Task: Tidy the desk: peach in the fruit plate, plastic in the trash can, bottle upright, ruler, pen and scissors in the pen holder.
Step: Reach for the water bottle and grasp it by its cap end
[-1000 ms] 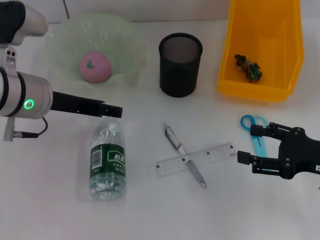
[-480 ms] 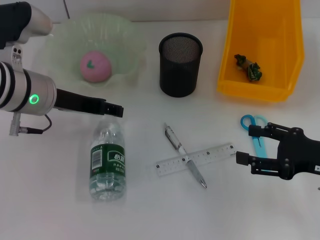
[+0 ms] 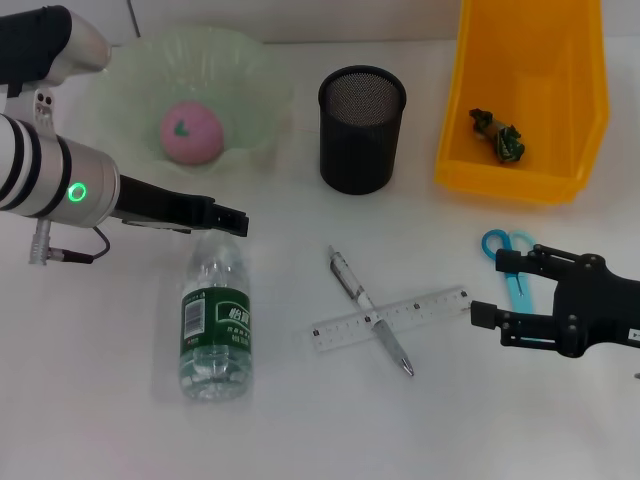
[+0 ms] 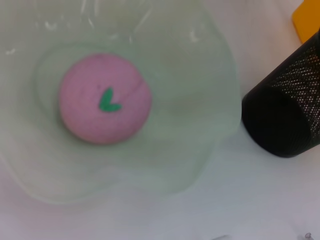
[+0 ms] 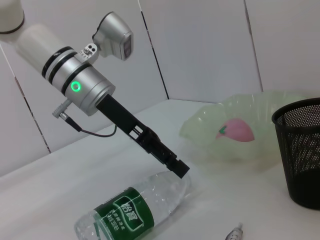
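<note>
While the peach sits in the pale green fruit plate and the crumpled plastic lies in the yellow trash can, the bottle lies on its side on the white bench. Above the bottle's cap end hangs the left hand; whether its fingers are apart or together I cannot tell. Close by the black mesh pen holder, the pen crosses the ruler. Over the blue scissors the right hand hovers with fingers apart, holding nothing.
</note>
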You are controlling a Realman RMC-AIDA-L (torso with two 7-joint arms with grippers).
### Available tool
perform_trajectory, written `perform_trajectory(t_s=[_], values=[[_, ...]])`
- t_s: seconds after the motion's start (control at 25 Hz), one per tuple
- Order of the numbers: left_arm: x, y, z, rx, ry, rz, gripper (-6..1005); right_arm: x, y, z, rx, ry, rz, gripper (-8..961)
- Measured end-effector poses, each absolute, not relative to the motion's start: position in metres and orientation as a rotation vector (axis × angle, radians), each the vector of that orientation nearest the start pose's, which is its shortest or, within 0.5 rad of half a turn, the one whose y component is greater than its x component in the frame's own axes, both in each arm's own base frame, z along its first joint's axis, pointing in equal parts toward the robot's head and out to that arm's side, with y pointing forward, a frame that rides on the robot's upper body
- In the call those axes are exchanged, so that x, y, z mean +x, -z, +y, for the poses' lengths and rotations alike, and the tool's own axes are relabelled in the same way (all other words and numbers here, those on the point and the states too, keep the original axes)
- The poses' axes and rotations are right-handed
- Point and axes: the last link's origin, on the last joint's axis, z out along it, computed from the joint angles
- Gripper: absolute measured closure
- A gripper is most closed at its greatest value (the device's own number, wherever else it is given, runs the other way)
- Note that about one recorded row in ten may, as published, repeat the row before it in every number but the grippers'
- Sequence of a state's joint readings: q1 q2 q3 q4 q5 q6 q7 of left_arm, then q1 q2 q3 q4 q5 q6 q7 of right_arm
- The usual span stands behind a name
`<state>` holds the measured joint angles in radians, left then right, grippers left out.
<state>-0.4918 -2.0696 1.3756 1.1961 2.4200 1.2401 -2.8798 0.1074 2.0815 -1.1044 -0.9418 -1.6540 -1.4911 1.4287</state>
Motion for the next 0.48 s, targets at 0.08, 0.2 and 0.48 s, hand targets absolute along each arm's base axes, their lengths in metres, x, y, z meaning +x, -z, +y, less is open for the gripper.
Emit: perform_trajectory(t_s=[0.08,0.2,0.48], values=[[-0.2237,0.0175,0.3640,-2.242,-0.064,-1.513,178,0.2954,-0.0028,0.2514,-2.631,-0.713,0.723,112],[-0.2239,0.0179,0.3644,-2.242,-0.065,-1.513,178,0.2954,-0.0023,0.2516,-2.632,-0.714,0.725,112],[-0.2241,0.0218,0.3664,-2.255,-0.083,-1.497,179,0.2942,0.0013,0.2543,-2.641,-0.725,0.739,112]])
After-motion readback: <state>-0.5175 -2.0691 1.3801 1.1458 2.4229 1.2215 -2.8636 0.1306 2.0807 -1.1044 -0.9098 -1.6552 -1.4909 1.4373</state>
